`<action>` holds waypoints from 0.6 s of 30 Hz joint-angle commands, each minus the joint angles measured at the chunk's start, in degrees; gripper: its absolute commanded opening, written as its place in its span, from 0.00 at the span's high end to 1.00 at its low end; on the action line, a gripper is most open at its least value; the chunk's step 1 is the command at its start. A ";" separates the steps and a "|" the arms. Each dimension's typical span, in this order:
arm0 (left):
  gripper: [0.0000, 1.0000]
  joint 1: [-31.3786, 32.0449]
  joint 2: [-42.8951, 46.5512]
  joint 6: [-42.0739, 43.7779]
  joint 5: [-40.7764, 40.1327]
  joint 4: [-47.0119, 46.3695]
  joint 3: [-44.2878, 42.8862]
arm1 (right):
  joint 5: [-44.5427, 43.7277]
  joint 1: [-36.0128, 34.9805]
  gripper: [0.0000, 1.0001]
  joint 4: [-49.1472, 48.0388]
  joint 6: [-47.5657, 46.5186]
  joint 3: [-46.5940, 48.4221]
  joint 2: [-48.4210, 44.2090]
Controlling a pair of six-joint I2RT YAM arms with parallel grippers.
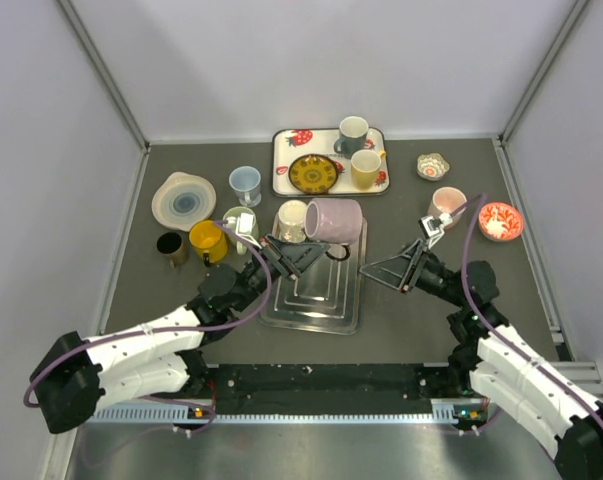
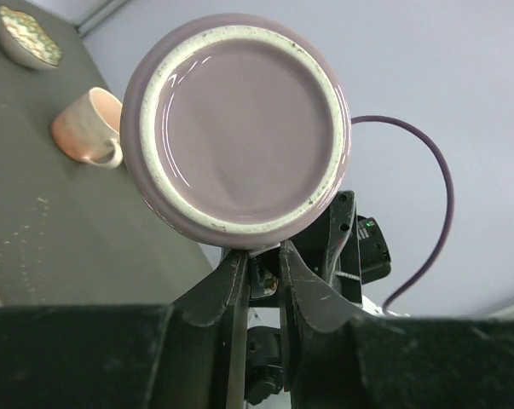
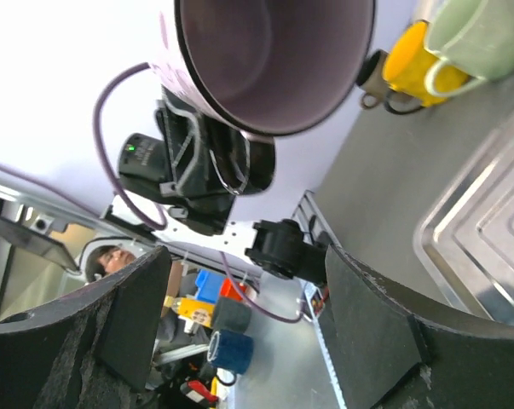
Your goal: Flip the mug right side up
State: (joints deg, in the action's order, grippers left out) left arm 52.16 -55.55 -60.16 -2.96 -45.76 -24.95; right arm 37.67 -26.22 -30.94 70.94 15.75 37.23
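Sideways, mug (image 1: 333, 220) mouth rightward.

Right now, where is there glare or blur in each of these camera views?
Top external view: even light, sharp throughout, sheen on the metal tray. Left wrist view: the purple mug shows a sharp base with small glare streaks; the left gripper is dark and soft. Right wrist view: the right gripper is a blurred dark foreground.

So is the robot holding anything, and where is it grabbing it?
Yes. The left gripper holds the purple mug tipped on its side, apparently by the handle. The right gripper is open and holds nothing.
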 commanded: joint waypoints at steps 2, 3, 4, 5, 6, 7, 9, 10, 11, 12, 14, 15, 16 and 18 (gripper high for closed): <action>1.00 0.05 -0.08 -3.03 5.51 -11.64 -1.24 | 2.05 -0.33 0.28 -16.08 4.65 2.00 3.45; 1.00 -0.04 -0.26 -3.29 5.77 -11.55 -1.33 | 2.40 -0.41 0.28 -16.43 4.65 2.62 4.77; 1.00 -0.04 -0.35 -3.47 6.12 -11.63 -1.50 | 2.49 -0.41 0.28 -17.48 4.65 2.80 5.56; 1.00 0.04 -0.78 -3.56 6.82 -11.64 -1.59 | 2.67 -0.33 0.29 -18.01 4.74 2.97 6.18; 1.00 0.05 -1.05 -3.82 7.26 -11.55 -1.85 | 3.11 -0.41 0.29 -18.45 4.74 3.49 7.32; 1.00 0.05 -1.14 -3.91 7.62 -11.55 -1.94 | 3.20 -0.41 0.29 -19.33 4.91 3.76 7.85; 1.00 -0.04 -1.93 -4.52 8.41 -11.98 -2.12 | 3.81 -0.41 0.30 -19.34 4.56 4.90 9.43; 1.00 0.04 -2.19 -4.70 8.76 -12.33 -2.12 | 4.16 -0.41 0.30 -19.77 4.47 5.17 9.96; 1.00 0.13 -2.80 -4.88 9.11 -12.77 -2.12 | 4.17 -0.50 0.30 -20.30 4.73 5.26 10.40; 1.00 0.05 -3.16 -5.31 9.72 -13.04 -2.29 | 4.25 -0.41 0.30 -20.56 4.82 5.43 10.84; 1.00 0.22 -4.04 -5.49 10.34 -13.30 -2.56 | 4.52 -0.41 0.31 -21.79 5.44 5.78 12.16; 1.00 0.31 -4.30 -5.67 10.78 -13.48 -2.65 | 4.60 -0.50 0.31 -22.40 5.79 6.13 12.51; 1.00 0.48 -4.57 -5.76 10.78 -13.65 -2.56 | 4.78 -0.50 0.32 -22.76 5.88 6.31 13.47; 1.00 0.92 -5.36 -5.93 10.96 -14.36 -2.65 | 5.04 -0.68 0.33 -22.85 5.97 6.92 14.09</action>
State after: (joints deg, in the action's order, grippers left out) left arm 52.14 -60.36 -64.90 4.93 -50.02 -24.95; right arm 41.82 -26.22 -47.79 76.42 18.92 50.13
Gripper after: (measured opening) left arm 0.211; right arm 0.682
